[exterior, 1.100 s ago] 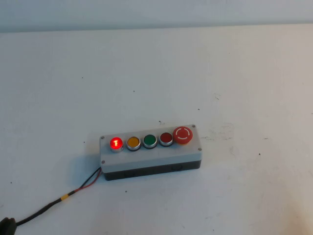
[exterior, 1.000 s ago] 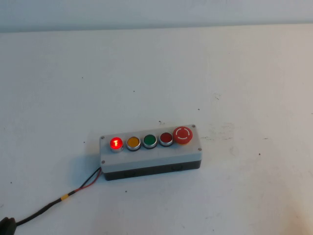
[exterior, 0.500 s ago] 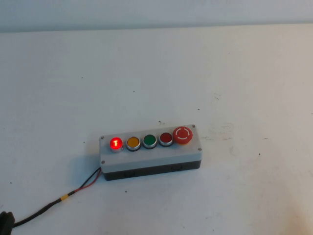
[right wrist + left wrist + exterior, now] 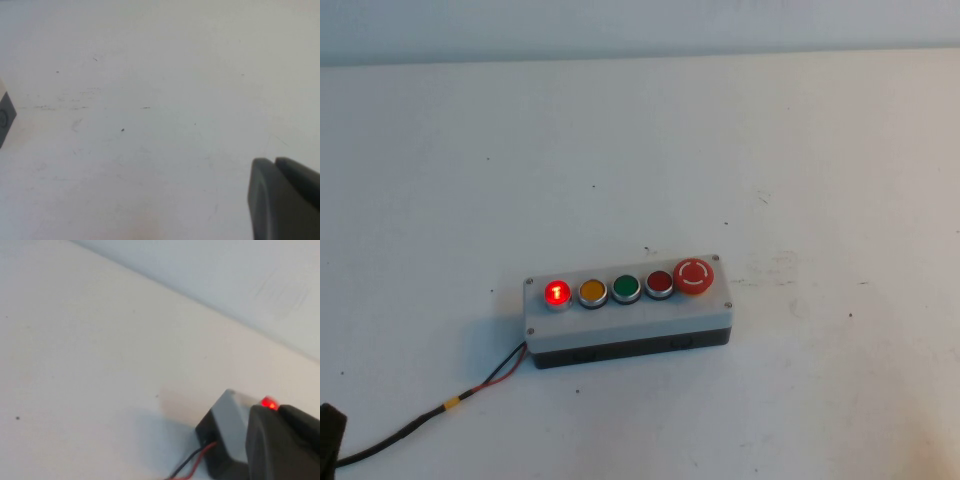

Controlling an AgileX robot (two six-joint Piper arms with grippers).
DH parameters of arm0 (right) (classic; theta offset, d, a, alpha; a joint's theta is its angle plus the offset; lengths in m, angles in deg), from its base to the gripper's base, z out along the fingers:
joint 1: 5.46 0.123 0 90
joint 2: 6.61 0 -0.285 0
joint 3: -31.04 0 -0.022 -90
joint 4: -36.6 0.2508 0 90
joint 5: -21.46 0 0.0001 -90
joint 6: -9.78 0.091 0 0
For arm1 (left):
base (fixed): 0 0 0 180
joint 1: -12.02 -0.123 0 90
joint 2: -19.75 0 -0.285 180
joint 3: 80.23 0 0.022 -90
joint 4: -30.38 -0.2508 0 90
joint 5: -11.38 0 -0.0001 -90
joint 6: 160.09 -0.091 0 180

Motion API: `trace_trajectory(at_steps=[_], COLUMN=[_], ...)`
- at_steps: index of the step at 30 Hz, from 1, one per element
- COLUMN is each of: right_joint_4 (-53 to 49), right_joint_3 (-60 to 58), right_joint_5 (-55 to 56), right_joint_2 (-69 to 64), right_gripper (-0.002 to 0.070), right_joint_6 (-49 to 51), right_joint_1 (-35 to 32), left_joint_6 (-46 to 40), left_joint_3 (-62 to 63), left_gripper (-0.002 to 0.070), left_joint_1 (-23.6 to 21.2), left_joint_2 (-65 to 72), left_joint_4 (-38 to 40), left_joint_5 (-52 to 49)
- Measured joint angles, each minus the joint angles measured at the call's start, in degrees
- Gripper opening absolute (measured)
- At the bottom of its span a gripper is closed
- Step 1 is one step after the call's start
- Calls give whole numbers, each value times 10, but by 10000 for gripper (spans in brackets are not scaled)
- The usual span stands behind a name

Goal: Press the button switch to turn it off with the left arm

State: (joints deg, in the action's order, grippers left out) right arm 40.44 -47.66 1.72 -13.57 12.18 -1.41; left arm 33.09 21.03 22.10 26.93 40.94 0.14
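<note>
The button switch (image 4: pixel 557 293) is the small round red button at the left end of the five-button row on the grey box (image 4: pixel 620 315), and it glows. In the left wrist view it glows (image 4: pixel 269 403) just beyond my left gripper (image 4: pixel 277 410), whose black fingers are pressed together and empty, short of the box's end (image 4: pixel 230 422). In the high view only a black part of the left arm (image 4: pixel 328 428) shows at the bottom left corner, well away from the box. My right gripper (image 4: pixel 275 161) is shut and empty over bare table.
The row also holds an orange button (image 4: pixel 592 292), a green one (image 4: pixel 626 289), a darker red one (image 4: pixel 659 284) and a large red mushroom button (image 4: pixel 694 275). A red and black cable (image 4: pixel 440 408) runs from the box's left end toward the bottom left. The white table (image 4: pixel 770 150) lies all round.
The black part of the left arm at the bottom left corner has come further into the high view. The box and the glowing button are unchanged.
</note>
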Motion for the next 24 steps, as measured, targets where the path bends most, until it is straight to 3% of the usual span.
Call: trace_trajectory(at_steps=[6, 12, 20, 24], right_joint_4=[0, 0, 0, 0], right_joint_3=[0, 0, 0, 0], right_joint_5=[0, 0, 0, 0], right_joint_2=[0, 0, 0, 0], right_gripper=[-16, -16, -16, -16], right_joint_6=[0, 0, 0, 0], right_joint_1=[0, 0, 0, 0], left_joint_6=[47, 58, -124, -222], left_joint_3=[0, 108, 379, 479], left_gripper=[-2, -2, -2, -2], left_joint_1=[0, 0, 0, 1], left_joint_2=[0, 97, 383, 536], left_joint_4=[30, 28, 1, 29], left_joint_5=[39, -119, -365, -415])
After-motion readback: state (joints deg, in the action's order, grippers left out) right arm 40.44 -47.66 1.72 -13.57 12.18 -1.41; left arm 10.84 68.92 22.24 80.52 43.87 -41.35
